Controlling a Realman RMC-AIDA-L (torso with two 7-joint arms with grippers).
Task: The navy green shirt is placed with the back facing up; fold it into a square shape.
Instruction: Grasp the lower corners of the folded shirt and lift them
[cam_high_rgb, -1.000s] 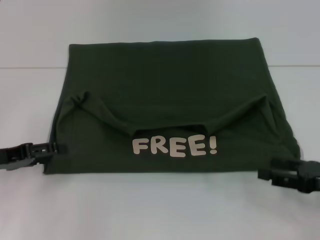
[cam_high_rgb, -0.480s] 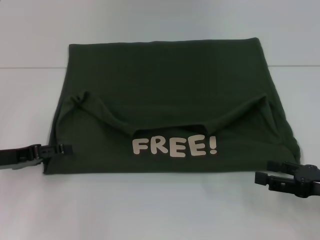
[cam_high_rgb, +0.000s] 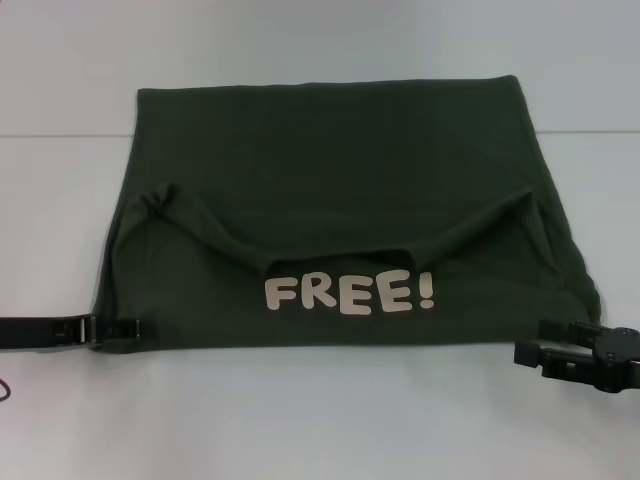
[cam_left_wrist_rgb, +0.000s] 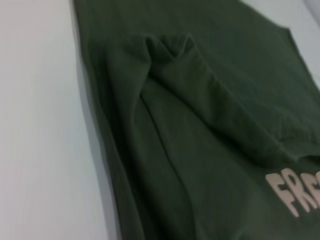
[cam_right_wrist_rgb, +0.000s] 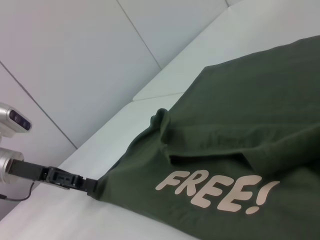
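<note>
while the navy green shirt (cam_high_rgb: 340, 200) lies folded, left gripper (cam_high_rgb: 140, 328) touches its corner — right gripper (cam_high_rgb: 545, 340) beside.

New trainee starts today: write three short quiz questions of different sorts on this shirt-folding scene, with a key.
1. True or false: the cream "FREE!" lettering on the navy green shirt faces up.
2. Multiple choice: where is the left claw? A) at the shirt's near left corner B) above the shirt's middle C) at the far edge of the shirt
3. Short answer: in the head view, does the right claw touch the shirt or sit apart from it?

Key:
1. True.
2. A.
3. Apart: it hovers over the white table just off the near right corner, with a strip of table showing between.
</note>
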